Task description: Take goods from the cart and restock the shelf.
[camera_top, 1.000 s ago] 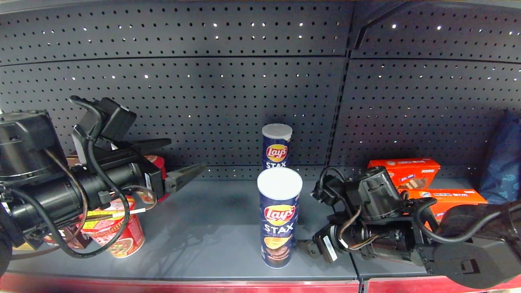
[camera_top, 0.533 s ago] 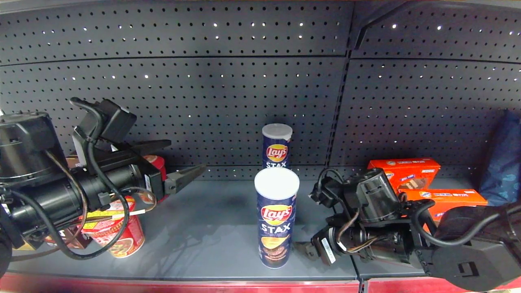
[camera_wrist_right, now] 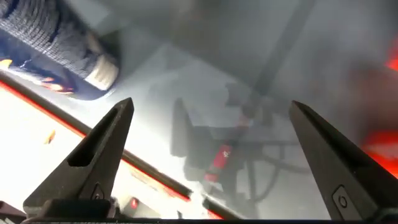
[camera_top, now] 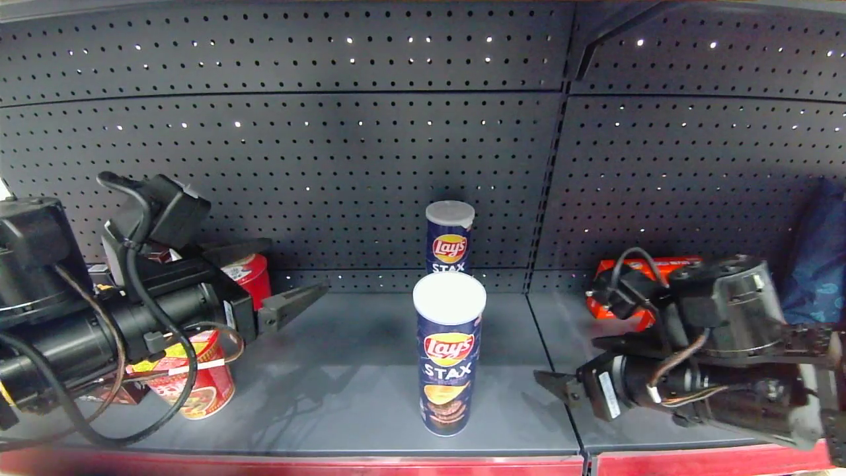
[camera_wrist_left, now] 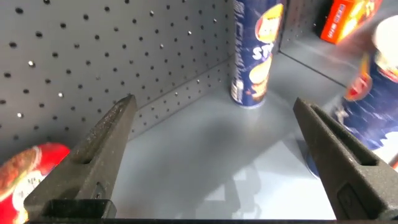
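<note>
Two dark blue chip cans with white lids stand upright on the grey shelf [camera_top: 344, 390], in line from front to back. The front can [camera_top: 449, 360] is near the shelf's edge, and the back can [camera_top: 449, 238] is against the pegboard. My left gripper [camera_top: 294, 268] hovers open to the left of the cans, empty, with both cans ahead of it: back can [camera_wrist_left: 255, 56], front can [camera_wrist_left: 379, 106]. My right gripper [camera_top: 568, 363] is open and empty, a short way to the right of the front can [camera_wrist_right: 56, 43] and apart from it.
A red noodle cup stands under my left arm, with a red tub [camera_top: 254, 277] behind. An orange box [camera_top: 618, 274] and a blue bag [camera_top: 816, 264] sit at the right behind my right arm. The shelf has a red front lip [camera_top: 297, 463].
My right gripper has drawn back to the right, away from the front can, which shifted slightly left early on. My left arm has pulled back a little to the left.
</note>
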Robot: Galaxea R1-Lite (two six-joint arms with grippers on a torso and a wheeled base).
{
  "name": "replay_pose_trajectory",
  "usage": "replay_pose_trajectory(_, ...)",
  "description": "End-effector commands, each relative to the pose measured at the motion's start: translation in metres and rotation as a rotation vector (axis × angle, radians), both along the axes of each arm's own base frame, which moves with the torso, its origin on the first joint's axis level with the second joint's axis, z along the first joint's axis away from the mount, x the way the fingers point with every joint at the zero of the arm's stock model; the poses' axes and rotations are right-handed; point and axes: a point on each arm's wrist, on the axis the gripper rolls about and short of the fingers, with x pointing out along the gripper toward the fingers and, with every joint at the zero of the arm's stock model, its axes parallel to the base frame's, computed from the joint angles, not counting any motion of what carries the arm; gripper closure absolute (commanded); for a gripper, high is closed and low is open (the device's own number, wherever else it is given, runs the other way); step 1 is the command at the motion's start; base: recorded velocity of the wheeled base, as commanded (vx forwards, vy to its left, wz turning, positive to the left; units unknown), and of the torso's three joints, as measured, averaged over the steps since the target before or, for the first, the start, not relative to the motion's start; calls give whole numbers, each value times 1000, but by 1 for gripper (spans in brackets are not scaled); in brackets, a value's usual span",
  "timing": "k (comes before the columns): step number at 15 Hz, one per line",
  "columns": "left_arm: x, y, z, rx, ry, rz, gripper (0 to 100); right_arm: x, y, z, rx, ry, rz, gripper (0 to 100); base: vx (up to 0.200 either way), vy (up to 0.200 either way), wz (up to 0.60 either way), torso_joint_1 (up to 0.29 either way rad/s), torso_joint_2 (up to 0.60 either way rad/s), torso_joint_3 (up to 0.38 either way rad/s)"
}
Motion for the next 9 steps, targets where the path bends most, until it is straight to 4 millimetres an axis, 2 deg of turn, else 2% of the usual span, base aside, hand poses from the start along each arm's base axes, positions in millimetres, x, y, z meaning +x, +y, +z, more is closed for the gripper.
replay_pose_trajectory(1,-25,6,1,-5,-22,2,0,-32,-50,33,80,-115,-113,0,0,0,0,0,0,0)
replay_pose_trajectory(6,-60,16,21,-33,-135,21,0,-80,-91,73,178,-298,-270,0,0,0,0,0,0,0)
replay_pose_trajectory(9,-83,30,21,-38,-183,82,0,-116,-112,74,173,-323,-319,0,0,0,0,0,0,0)
